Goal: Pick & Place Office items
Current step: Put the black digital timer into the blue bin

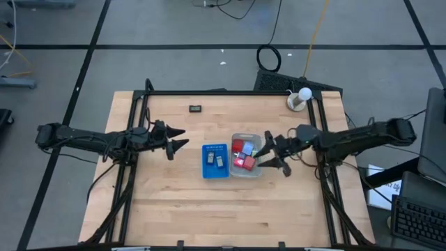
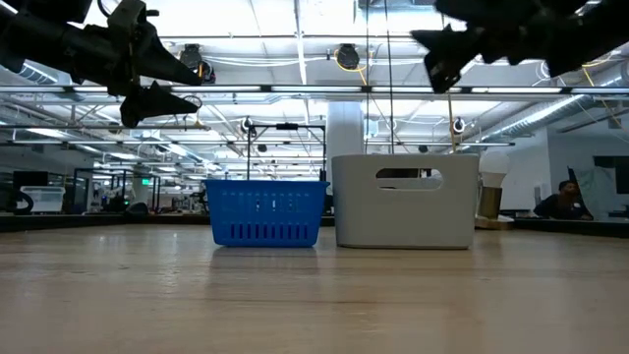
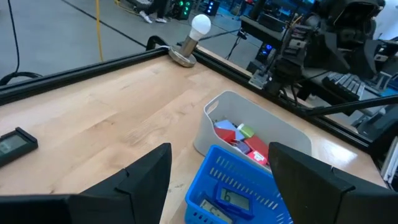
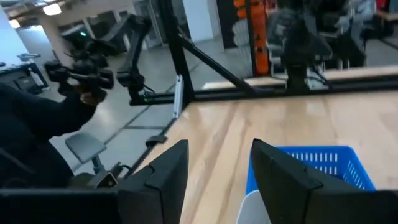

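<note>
High view, pale wood table (image 1: 174, 209), ribbed blue basket (image 1: 215, 162), both jaws apart, empty

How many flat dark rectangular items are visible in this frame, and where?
3. Two lie side by side in the blue basket, one beside the other; a third lies alone on the table near its far edge. More may be hidden in the white bin.

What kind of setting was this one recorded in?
Probably a large open robotics lab or workshop: a wooden table in a black frame, cables across the grey floor, and exposed ceiling lights and ducting beyond.
</note>
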Robot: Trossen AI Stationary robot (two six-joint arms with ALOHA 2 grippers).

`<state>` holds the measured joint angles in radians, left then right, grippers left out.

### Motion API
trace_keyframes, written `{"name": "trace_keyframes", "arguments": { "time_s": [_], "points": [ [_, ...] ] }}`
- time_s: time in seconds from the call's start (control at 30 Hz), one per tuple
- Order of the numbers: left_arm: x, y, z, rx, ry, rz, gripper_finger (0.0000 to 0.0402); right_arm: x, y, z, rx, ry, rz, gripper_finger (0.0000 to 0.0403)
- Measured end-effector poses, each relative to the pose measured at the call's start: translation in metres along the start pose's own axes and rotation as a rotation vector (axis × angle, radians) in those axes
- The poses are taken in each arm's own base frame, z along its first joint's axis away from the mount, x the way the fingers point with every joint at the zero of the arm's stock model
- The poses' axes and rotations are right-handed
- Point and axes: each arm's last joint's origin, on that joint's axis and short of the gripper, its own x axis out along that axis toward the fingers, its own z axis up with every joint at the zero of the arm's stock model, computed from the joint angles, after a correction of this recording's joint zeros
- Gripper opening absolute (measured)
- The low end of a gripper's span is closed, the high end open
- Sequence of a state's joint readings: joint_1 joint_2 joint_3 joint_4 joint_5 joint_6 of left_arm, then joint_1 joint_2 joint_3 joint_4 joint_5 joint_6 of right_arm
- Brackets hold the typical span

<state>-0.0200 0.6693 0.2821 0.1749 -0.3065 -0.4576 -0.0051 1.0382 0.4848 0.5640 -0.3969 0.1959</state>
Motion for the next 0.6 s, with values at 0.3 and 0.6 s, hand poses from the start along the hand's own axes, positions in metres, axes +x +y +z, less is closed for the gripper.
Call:
{"name": "trace_keyframes", "arguments": {
  "time_s": [0.3,0.6],
  "points": [
    [0.003,0.000,-0.003,-0.099,0.019,0.010,0.0271,-0.041,0.017,-0.010,-0.046,-0.114,0.022,0.0165],
    [0.022,0.008,-0.021,-0.108,0.055,0.235,0.0271,-0.069,0.028,-0.013,-0.181,-0.237,0.036,0.0165]
  ]
}}
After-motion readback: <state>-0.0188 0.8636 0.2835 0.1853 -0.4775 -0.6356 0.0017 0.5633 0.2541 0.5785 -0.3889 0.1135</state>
